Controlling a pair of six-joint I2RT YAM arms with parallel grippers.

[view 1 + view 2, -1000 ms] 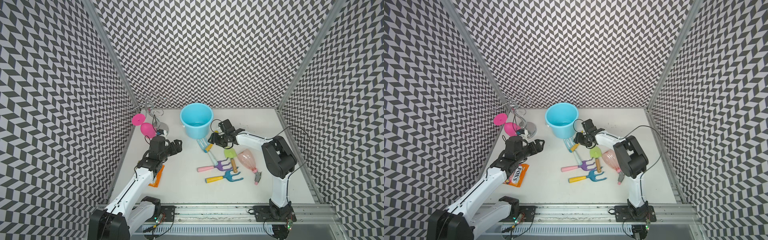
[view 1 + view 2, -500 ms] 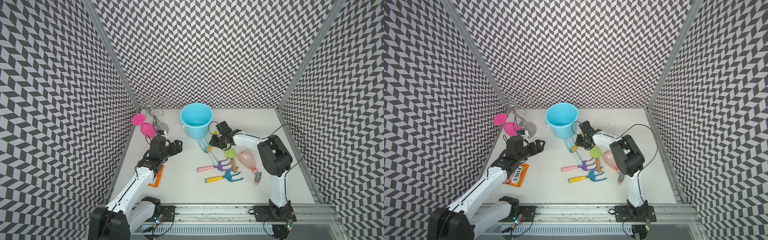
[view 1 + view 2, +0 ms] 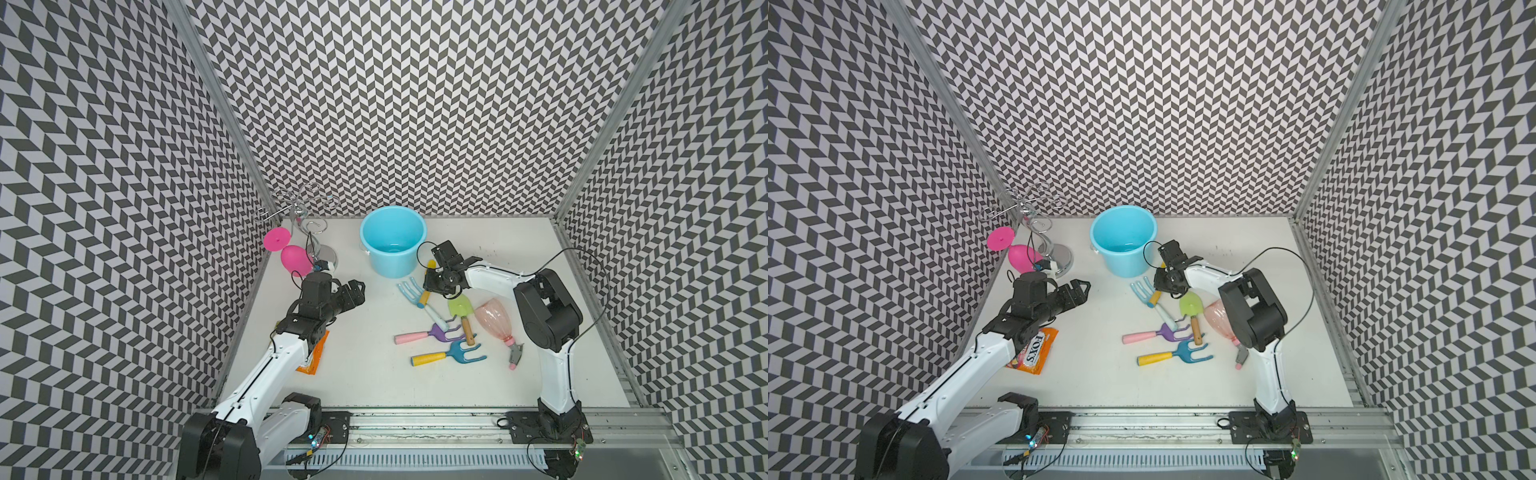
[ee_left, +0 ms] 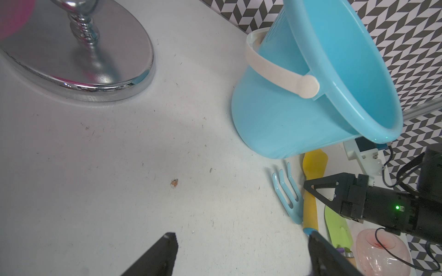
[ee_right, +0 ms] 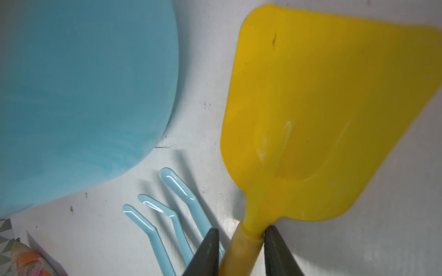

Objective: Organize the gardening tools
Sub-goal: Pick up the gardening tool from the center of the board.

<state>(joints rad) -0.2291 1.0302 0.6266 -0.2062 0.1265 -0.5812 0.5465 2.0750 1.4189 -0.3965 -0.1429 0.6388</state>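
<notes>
1. The yellow scoop [image 5: 323, 107] lies flat on the desk [image 3: 365, 386], just beside the blue bucket [image 3: 390, 266], with its handle across the pale-blue fork [image 5: 167, 215].
2. The right hand [image 5: 241, 229] stands narrow around the scoop's neck and touches it on one side. I cannot tell whether it pinches firmly.
3. The left hand [image 4: 241, 235] hangs wide and empty, well apart from the tools.
4. The scoop is probably light, stiff, slick plastic, so the handle near the neck is a better hold than the thin blade.
</notes>
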